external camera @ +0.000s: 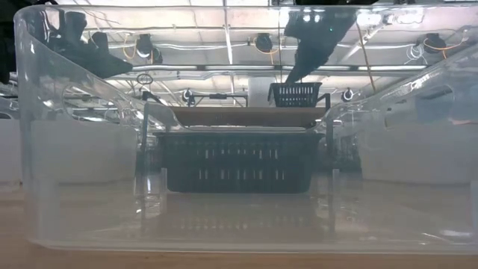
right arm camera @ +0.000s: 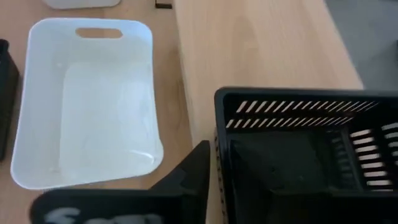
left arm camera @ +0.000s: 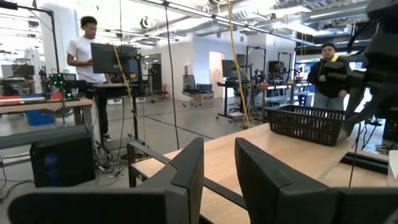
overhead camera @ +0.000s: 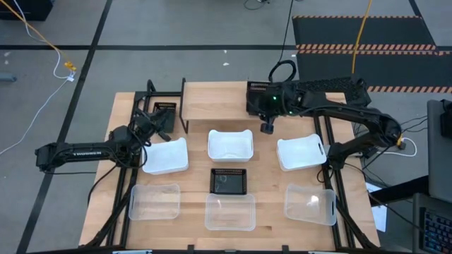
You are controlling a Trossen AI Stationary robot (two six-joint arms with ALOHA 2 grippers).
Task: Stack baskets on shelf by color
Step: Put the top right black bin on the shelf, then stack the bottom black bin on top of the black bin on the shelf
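Observation:
My right gripper (external camera: 300,73) is over the shelf (overhead camera: 212,106) at the table's far edge, opening to let go of a black slatted basket (external camera: 295,94) whose base is at the plank's top. My left gripper (left arm camera: 217,171) is open and holds nothing; it hovers near the table's left edge (overhead camera: 150,128), level with the shelf's left end. A second black basket (overhead camera: 229,181) rests on the table's middle, and a third (overhead camera: 166,111) is beside the left gripper. Three white baskets (overhead camera: 230,144) stand in a row in front of the shelf, and three clear ones (overhead camera: 229,212) stand along the near edge. My right gripper is letting go of the black basket at the rim of one wall (right arm camera: 219,134). One finger (right arm camera: 194,167) lies against that wall's outside; the other is inside the basket. The fingers come from above, slanting down. The basket is upright, its base on or just above the shelf plank (left arm camera: 249,146).
The shelf plank is bare left of the black basket. The arms' black frame rails (overhead camera: 332,176) run along both table sides. A near clear basket (external camera: 239,187) fills the low view. People (left arm camera: 87,56) stand in the room beyond the table.

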